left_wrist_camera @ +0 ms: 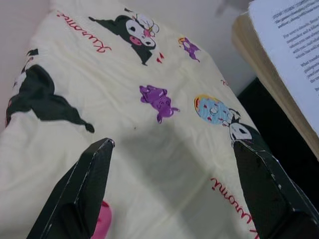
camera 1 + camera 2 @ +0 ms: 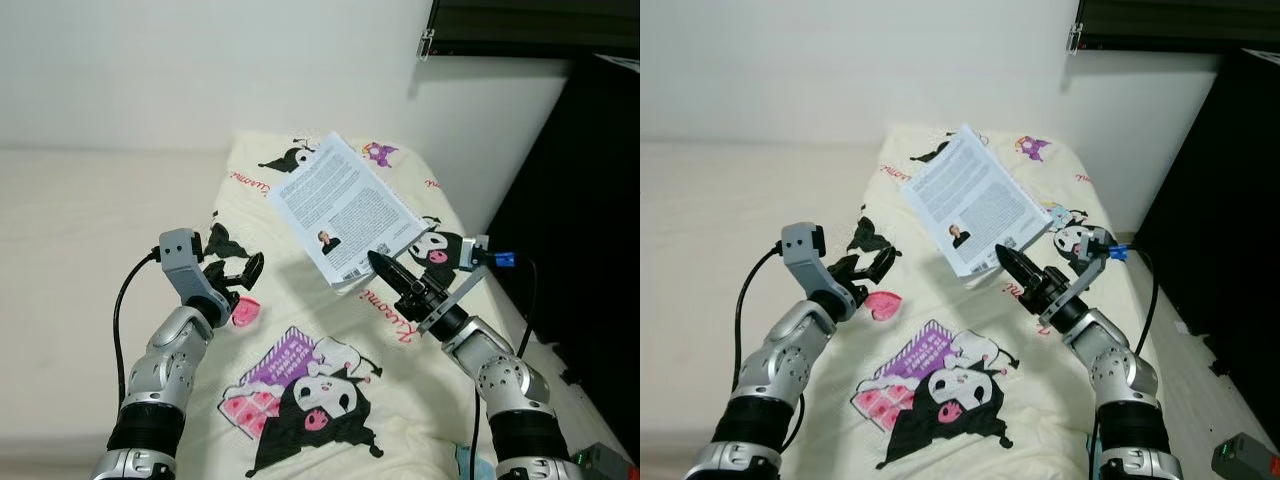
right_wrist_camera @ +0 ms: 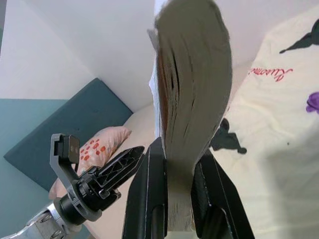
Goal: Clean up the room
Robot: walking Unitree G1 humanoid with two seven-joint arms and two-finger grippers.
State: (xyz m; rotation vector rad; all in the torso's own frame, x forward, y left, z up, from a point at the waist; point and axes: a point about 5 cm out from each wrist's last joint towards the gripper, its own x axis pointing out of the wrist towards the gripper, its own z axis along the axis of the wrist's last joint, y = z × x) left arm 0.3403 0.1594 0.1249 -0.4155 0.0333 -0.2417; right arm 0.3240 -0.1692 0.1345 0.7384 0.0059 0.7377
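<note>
Cream blanket [image 2: 300,330] is showing black, purple and pink cartoon prints; white book [image 2: 345,208] is carrying black text.

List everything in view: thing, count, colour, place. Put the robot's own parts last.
book: one, white cover with black print, held up above the blanket.
blanket: one, cream with black, purple and pink cartoon prints, spread below both arms.
wall: one, white, behind the blanket.
dark furniture: one, black, on the robot's right.
left hand: one, black fingers open, above the blanket.
right hand: one, black fingers shut on the book's lower edge.
</note>
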